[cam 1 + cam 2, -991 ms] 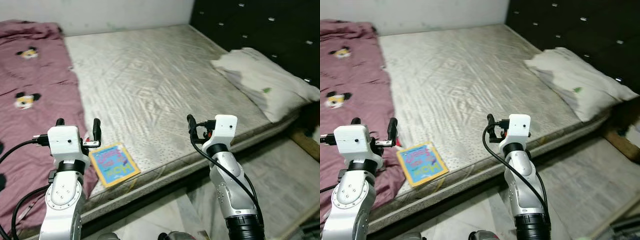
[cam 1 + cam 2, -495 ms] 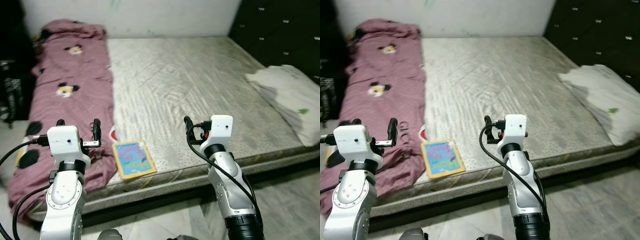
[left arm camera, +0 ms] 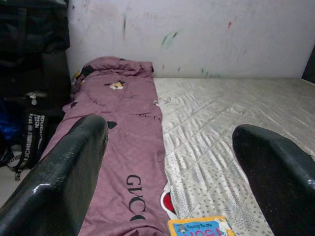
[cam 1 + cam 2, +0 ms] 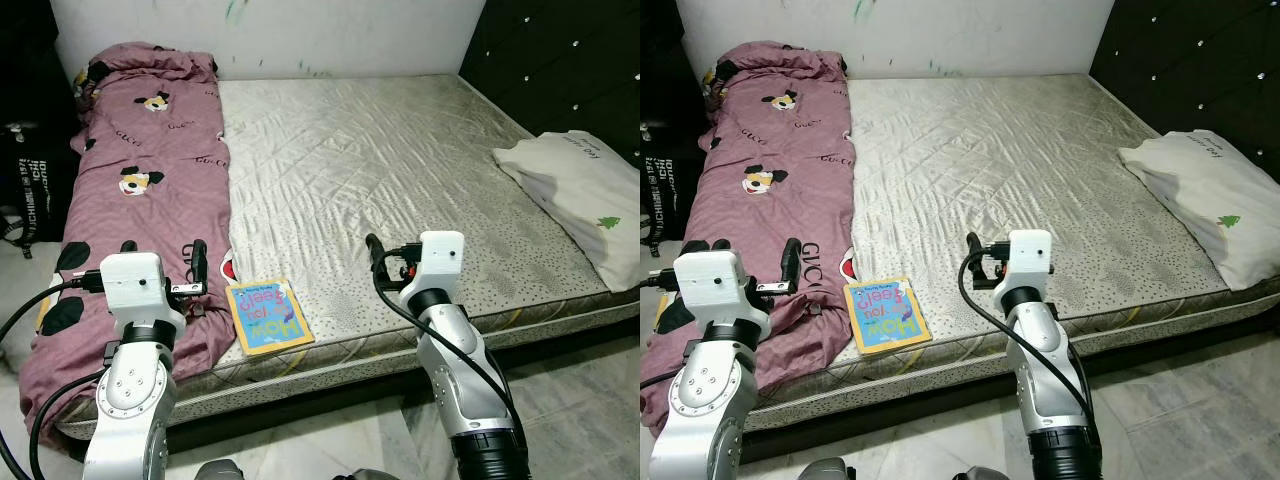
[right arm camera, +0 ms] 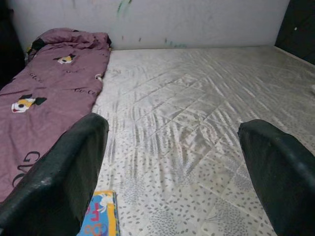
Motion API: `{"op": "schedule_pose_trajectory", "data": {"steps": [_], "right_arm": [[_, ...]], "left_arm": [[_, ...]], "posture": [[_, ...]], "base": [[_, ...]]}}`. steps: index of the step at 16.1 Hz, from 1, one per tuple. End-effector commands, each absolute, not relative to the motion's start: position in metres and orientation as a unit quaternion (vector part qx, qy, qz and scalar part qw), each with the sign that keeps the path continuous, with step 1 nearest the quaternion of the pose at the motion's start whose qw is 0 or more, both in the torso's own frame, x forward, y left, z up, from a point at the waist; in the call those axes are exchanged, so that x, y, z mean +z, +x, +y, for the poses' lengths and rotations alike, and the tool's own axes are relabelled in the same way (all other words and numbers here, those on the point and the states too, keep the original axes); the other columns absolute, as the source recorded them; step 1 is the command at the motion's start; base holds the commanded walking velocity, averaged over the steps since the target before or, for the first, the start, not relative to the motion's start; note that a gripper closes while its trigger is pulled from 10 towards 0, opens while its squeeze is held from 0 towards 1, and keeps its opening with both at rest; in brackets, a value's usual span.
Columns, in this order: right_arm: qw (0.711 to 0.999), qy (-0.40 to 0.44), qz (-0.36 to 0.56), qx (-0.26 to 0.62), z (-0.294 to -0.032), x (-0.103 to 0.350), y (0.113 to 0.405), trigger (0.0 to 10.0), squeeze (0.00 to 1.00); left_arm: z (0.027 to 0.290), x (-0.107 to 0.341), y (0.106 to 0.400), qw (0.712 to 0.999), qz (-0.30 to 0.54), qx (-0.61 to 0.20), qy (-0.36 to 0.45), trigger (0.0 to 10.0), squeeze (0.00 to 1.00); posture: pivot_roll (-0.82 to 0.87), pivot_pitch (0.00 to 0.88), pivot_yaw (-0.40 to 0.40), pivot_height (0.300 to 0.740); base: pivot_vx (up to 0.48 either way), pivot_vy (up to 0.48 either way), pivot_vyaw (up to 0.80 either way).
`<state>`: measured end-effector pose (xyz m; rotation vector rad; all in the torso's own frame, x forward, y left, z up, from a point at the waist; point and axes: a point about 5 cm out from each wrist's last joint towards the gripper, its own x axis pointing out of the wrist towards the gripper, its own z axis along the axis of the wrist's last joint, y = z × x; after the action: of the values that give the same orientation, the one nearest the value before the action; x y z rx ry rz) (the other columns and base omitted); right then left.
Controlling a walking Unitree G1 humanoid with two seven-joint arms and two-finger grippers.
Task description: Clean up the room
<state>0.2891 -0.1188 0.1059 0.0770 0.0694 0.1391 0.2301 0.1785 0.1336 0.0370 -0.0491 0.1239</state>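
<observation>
with both arms raised at the bed's near edge, i see left gripper [image 4: 160, 258] and right gripper [image 5: 172, 167] fingers spread apart, holding nothing. flat square picture book [image 4: 267, 317] lies on the quilted mattress [image 4: 400, 170] near that edge, just beside the rumpled maroon blanket [image 4: 140, 190]. soft white pillow [image 4: 585, 190] sits far right.

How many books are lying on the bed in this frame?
1. The book lies flat near the front edge of the mattress, just beside the purple blanket. Folds of the blanket could hide others.
</observation>
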Motion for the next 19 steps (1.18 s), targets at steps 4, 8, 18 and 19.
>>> {"op": "schedule_pose_trajectory", "data": {"steps": [4, 8, 18, 19], "right_arm": [[0.996, 0.035, 0.033, 0.074, -0.1186, 0.1082, 0.2900, 10.0, 0.00], [0.996, 0.034, 0.034, 0.078, -0.1180, 0.1082, 0.2908, 10.0, 0.00], [0.996, 0.035, 0.038, 0.079, -0.1181, 0.1077, 0.2908, 10.0, 0.00], [0.995, 0.036, 0.038, 0.080, -0.1179, 0.1078, 0.2909, 10.0, 0.00]], "left_arm": [[0.1766, 0.1376, 0.2317, 0.998, -0.028, 0.058, 0.017, 10.0, 0.00], [0.1759, 0.1379, 0.2331, 0.998, -0.028, 0.057, 0.015, 10.0, 0.00], [0.1755, 0.1383, 0.2333, 0.998, -0.028, 0.060, 0.014, 10.0, 0.00], [0.1757, 0.1384, 0.2333, 0.998, -0.027, 0.061, 0.013, 10.0, 0.00]], "posture": [[0.11, 0.000, -0.079, 0.740], [0.11, 0.000, -0.078, 0.711], [0.11, 0.000, -0.081, 0.614], [0.11, 0.000, -0.081, 0.614]], "base": [[0.000, 0.000, 0.00], [0.000, 0.000, 0.00], [0.000, 0.000, 0.00], [0.000, 0.000, 0.00]]}}
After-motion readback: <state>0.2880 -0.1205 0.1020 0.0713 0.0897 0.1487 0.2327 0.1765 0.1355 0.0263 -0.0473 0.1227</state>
